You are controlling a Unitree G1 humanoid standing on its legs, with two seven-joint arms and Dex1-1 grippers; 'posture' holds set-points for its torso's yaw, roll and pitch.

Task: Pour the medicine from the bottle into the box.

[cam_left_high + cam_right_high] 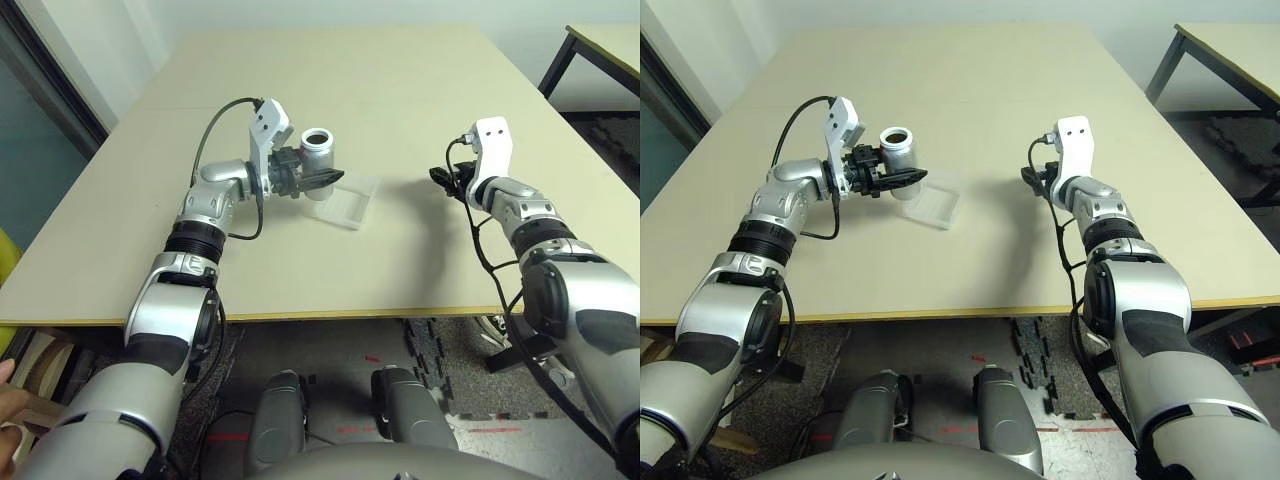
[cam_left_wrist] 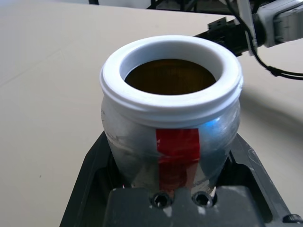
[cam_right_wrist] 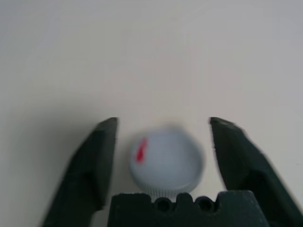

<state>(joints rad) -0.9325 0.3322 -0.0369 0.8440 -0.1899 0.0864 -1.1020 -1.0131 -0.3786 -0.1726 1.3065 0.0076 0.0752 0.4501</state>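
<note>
My left gripper is shut on the bottle, a silvery-grey cylinder with a red stripe and a white rim. The bottle stands upright and uncapped, just over the left edge of the box, a clear shallow tray on the table. Inside its mouth I see a brownish mass, the medicine; single pills cannot be made out. My right gripper is open low over the table, right of the box. A round grey cap with a red mark lies between its fingers, with a gap on each side.
The beige table is bare around the box and between the arms. Its front edge runs close below both forearms. A second table stands at the far right. Black cables hang from both wrists.
</note>
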